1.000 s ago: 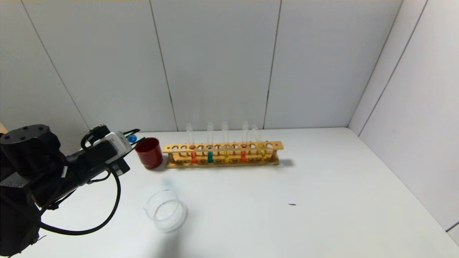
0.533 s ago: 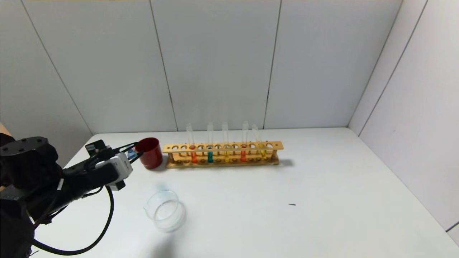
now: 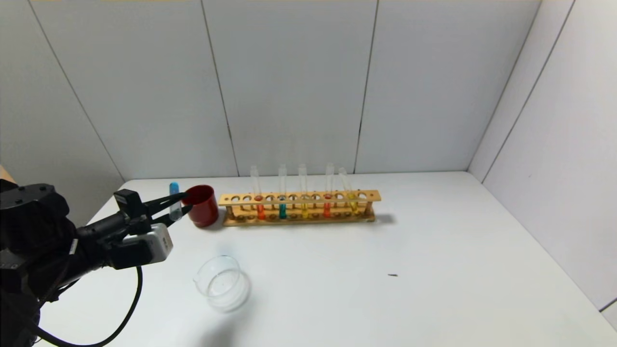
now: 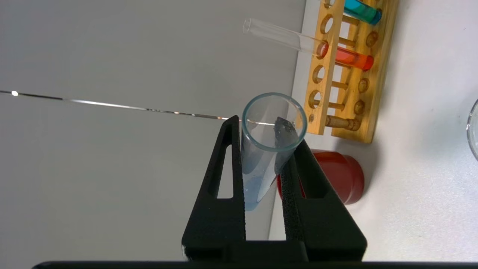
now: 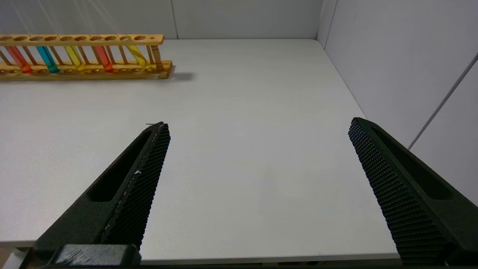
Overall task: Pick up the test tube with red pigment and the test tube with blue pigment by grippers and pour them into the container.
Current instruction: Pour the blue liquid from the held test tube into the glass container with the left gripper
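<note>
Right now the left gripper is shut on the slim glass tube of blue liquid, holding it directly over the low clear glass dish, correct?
Not quite. The left gripper is shut on the slim glass tube of blue liquid, but the head view shows it beside the dark red opaque cup, not over the low clear glass dish, which sits nearer the robot.

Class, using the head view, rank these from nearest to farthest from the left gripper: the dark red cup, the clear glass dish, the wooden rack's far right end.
1. Dark red cup: just beyond the left gripper, which holds the blue tube.
2. Clear glass dish: on the table, nearer the robot than the cup.
3. Wooden rack's right end: farthest, along the back.
</note>
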Robot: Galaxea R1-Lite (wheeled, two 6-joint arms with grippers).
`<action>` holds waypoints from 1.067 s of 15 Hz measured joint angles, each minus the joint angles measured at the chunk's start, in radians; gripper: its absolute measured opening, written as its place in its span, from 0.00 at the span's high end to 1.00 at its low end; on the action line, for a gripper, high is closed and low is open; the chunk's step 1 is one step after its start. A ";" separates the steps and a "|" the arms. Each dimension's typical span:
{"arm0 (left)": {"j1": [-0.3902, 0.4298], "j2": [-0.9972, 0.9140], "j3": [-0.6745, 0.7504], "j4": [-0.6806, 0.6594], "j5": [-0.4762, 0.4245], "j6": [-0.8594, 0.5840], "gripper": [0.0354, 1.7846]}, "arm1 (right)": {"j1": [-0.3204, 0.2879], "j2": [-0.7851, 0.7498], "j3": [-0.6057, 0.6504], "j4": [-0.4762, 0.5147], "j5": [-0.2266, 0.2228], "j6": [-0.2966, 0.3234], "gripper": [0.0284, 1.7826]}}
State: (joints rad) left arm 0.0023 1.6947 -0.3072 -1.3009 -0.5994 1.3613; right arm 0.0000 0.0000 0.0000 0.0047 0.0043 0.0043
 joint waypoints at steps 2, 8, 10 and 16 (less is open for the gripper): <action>0.020 0.004 -0.005 -0.005 -0.043 0.063 0.84 | 0.000 0.000 0.000 0.000 0.000 0.000 0.02; 0.049 0.020 -0.031 -0.005 -0.096 0.165 0.84 | 0.000 0.000 0.000 0.000 0.000 0.000 0.02; 0.050 0.032 -0.042 -0.005 -0.095 0.171 0.84 | 0.000 0.000 0.000 0.000 0.000 0.000 0.02; 0.017 0.104 -0.090 -0.005 -0.073 0.211 0.84 | 0.000 0.000 0.000 0.000 0.000 0.000 0.02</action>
State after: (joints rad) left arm 0.0191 1.7983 -0.3977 -1.3062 -0.6726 1.5726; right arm 0.0000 0.0000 0.0000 0.0047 0.0043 0.0038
